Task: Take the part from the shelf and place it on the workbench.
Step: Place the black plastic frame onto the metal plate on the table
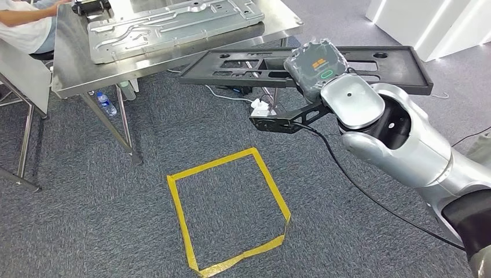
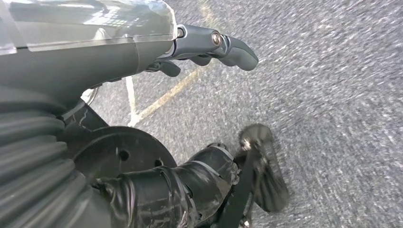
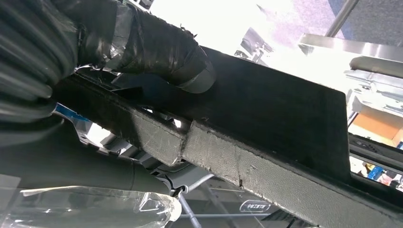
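The right robot hand (image 1: 315, 66) gripped a long, flat black part (image 1: 243, 65), holding it roughly level in the air above the grey carpet (image 1: 87, 208), just beside the near edge of the steel worktop (image 1: 69, 81). In the right wrist view the taped thumb (image 3: 157, 52) pressed on the part's broad face (image 3: 266, 109). The part had cut-out openings and reached well out to either side of the hand. A ribbed silver metal panel (image 1: 173, 26) lay on the worktop, and a person (image 1: 23, 26) sat at its far left corner. A water bottle (image 1: 106, 103) lay on the carpet under the worktop, near one leg. A square of yellow tape (image 1: 228, 211) marked the carpet. The left robot hand (image 2: 209, 47) hung over the carpet with nothing in it, fingers loosely apart.
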Robot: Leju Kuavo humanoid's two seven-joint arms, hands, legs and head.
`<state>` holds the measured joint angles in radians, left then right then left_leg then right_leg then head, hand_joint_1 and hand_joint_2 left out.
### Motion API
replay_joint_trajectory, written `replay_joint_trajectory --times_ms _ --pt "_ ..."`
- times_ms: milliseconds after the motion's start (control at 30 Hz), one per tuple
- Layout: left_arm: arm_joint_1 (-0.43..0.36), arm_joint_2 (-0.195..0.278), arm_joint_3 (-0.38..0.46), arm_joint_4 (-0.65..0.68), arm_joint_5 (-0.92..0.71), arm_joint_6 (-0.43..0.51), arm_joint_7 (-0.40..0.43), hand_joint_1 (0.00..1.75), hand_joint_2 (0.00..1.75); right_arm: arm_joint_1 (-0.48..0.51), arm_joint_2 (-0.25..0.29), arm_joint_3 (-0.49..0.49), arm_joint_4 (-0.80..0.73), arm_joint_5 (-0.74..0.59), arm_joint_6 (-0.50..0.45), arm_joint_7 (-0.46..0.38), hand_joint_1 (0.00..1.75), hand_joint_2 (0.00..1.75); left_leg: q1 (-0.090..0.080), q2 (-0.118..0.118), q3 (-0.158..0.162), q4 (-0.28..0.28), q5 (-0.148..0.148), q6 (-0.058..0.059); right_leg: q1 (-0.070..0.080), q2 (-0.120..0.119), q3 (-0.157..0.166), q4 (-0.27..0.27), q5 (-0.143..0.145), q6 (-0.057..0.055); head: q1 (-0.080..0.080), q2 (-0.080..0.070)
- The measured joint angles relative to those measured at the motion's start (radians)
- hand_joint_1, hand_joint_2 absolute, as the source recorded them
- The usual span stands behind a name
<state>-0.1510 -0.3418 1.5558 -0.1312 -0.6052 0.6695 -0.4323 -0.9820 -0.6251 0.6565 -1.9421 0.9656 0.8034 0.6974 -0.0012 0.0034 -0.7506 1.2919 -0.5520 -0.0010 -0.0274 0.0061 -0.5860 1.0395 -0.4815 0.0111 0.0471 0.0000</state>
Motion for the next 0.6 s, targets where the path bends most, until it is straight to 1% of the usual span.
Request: replay_joint_trajectory --times_ms 33,67,100,133,167,233,267,300,333,367,433,467,500,533,567,600 --pt "0.0 0.0 0.0 0.0 0.0 0.0 0.0 0.0 1.75 0.0 0.002 0.0 0.0 -0.002 -0.001 0.0 1.75 1.75 -0.001 -0.001 0.013 -0.052 0.045 0.007 0.002 0.002 0.01 0.0 -0.007 0.0 0.0 0.0" --pt "0.0 0.0 0.0 0.0 -0.001 -0.002 0.0 0.0 1.75 0.0 0.003 0.001 0.0 -0.003 -0.001 0.0 1.75 1.75 -0.004 -0.003 0.037 -0.121 0.089 0.017 0.004 0.003 0.019 -0.002 -0.014 0.0 0.0 0.0" --pt "0.0 0.001 0.0 0.0 -0.001 -0.003 0.0 0.0 1.75 -0.001 0.004 0.001 0.0 -0.003 -0.002 0.0 1.75 1.75 -0.007 -0.004 0.062 -0.18 0.117 0.028 0.006 0.004 0.027 -0.004 -0.02 0.002 0.001 0.0" --pt "0.0 0.001 0.0 0.0 -0.001 -0.004 0.0 0.0 1.75 -0.002 0.005 0.002 0.0 -0.003 -0.002 0.0 1.75 1.75 -0.011 -0.005 0.084 -0.226 0.13 0.037 0.005 0.006 0.033 -0.008 -0.024 0.006 0.0 0.0" --pt "0.0 0.002 0.0 0.0 -0.001 -0.004 0.0 0.0 1.75 -0.001 0.006 0.003 0.0 -0.003 -0.003 0.0 1.75 1.75 -0.015 -0.006 0.096 -0.252 0.127 0.045 0.004 0.007 0.037 -0.011 -0.024 0.012 0.0 0.0" --pt "0.0 0.003 0.0 0.0 -0.002 -0.005 0.0 0.0 1.75 0.003 0.007 0.006 0.001 -0.004 -0.004 0.0 1.75 1.75 -0.018 -0.004 0.118 -0.279 0.117 0.055 0.002 0.007 0.047 -0.015 -0.018 0.024 -0.001 0.0" --pt "0.001 0.002 0.0 0.0 -0.002 -0.005 0.0 0.0 1.75 0.005 0.007 0.006 0.001 -0.005 -0.004 0.0 1.75 1.75 -0.017 -0.004 0.133 -0.293 0.116 0.059 0.001 0.005 0.051 -0.008 -0.018 0.027 0.001 0.0" --pt "0.002 0.002 0.0 0.0 -0.002 -0.005 0.0 0.0 1.75 0.004 0.007 0.007 0.001 -0.005 -0.004 0.0 1.75 1.75 -0.015 -0.004 0.15 -0.304 0.115 0.062 0.001 0.002 0.046 0.009 -0.022 0.03 0.001 0.0" --pt "0.002 0.001 0.0 0.0 -0.002 -0.005 0.0 0.0 1.75 0.002 0.008 0.007 0.001 -0.005 -0.004 0.0 1.75 1.75 -0.013 -0.005 0.168 -0.313 0.113 0.066 0.0 0.0 0.029 0.045 -0.034 0.032 0.003 0.0" --pt "0.001 0.001 0.0 0.0 -0.002 -0.006 0.001 0.0 1.75 0.0 0.008 0.007 0.001 -0.005 -0.005 0.0 1.75 1.75 -0.011 -0.005 0.179 -0.318 0.109 0.068 -0.001 -0.001 -0.002 0.098 -0.051 0.035 0.005 0.0" --pt "0.001 0.0 0.0 0.0 -0.001 -0.006 0.001 0.0 1.75 0.0 0.008 0.008 0.002 -0.007 -0.006 0.0 1.75 1.75 -0.01 -0.006 0.195 -0.319 0.095 0.069 -0.002 -0.001 -0.081 0.209 -0.089 0.043 0.008 0.0" --pt "0.001 -0.001 0.0 0.0 0.0 -0.006 0.001 0.0 1.75 0.003 0.008 0.01 0.002 -0.009 -0.005 0.0 1.75 1.75 -0.008 -0.007 0.203 -0.318 0.087 0.066 -0.004 -0.002 -0.112 0.239 -0.096 0.047 0.009 0.0" --pt "0.002 -0.001 0.0 0.0 0.001 -0.005 0.001 0.0 1.75 0.005 0.008 0.012 0.003 -0.01 -0.004 0.0 1.75 1.75 -0.007 -0.007 0.21 -0.316 0.08 0.064 -0.006 -0.002 -0.13 0.244 -0.092 0.051 0.009 0.0" --pt "0.003 -0.001 0.0 0.0 0.002 -0.005 0.001 0.0 1.75 0.006 0.008 0.013 0.003 -0.011 -0.002 0.0 1.75 1.75 -0.005 -0.008 0.218 -0.314 0.072 0.061 -0.009 -0.003 -0.134 0.225 -0.074 0.053 0.01 0.0" --pt "0.004 -0.001 0.0 0.0 0.003 -0.004 0.001 0.0 1.75 0.005 0.008 0.014 0.003 -0.011 0.0 0.0 1.75 1.75 -0.003 -0.008 0.226 -0.31 0.063 0.057 -0.012 -0.004 -0.125 0.181 -0.04 0.057 0.011 0.0" --pt "0.004 -0.001 0.0 0.0 0.004 -0.003 0.001 0.0 1.75 0.005 0.008 0.014 0.004 -0.01 0.002 0.0 1.75 1.75 0.0 -0.009 0.235 -0.304 0.051 0.051 -0.016 -0.006 -0.109 0.119 0.006 0.061 0.012 0.0"
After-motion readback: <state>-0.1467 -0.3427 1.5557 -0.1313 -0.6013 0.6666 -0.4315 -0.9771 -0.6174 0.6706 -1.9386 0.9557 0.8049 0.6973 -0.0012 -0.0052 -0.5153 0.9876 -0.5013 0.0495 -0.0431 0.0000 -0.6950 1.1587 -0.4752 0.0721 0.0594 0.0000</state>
